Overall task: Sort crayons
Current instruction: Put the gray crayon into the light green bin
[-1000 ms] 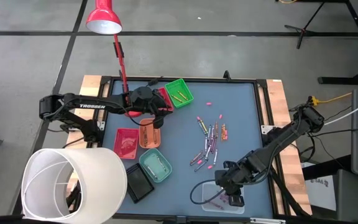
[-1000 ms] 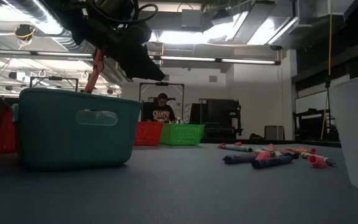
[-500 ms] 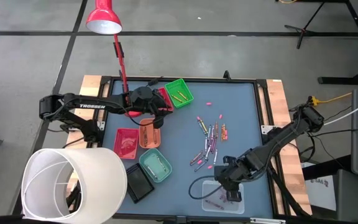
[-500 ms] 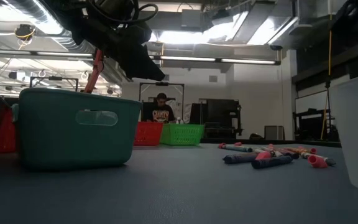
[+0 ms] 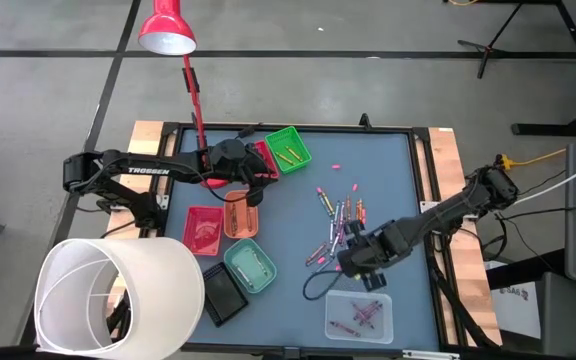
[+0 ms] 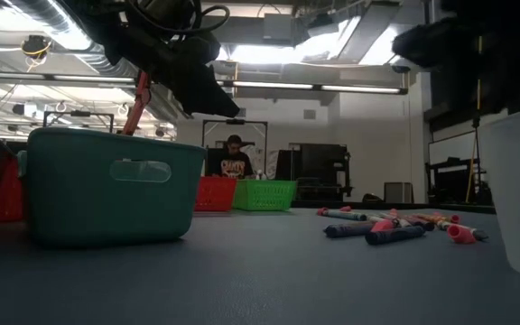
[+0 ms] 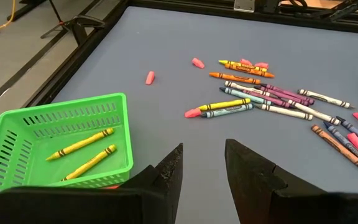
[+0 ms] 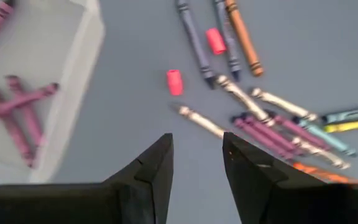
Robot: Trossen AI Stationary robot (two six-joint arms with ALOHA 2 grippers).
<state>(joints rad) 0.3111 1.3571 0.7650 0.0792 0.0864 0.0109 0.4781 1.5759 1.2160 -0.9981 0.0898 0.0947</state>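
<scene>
At the table's near right edge, a clear tray [image 5: 359,316] holding purple crayons; just beyond, the right gripper [image 5: 345,262], jaws apart and empty, over loose crayons [image 5: 336,225]; far left, the left gripper [image 5: 258,187], jaws apart, beside the green tray [image 5: 288,148].

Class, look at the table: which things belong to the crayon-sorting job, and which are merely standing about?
Job: loose crayons; green tray; teal tray; clear tray; right gripper, open, empty.
Standing about: red lamp; white cylinder.
</scene>
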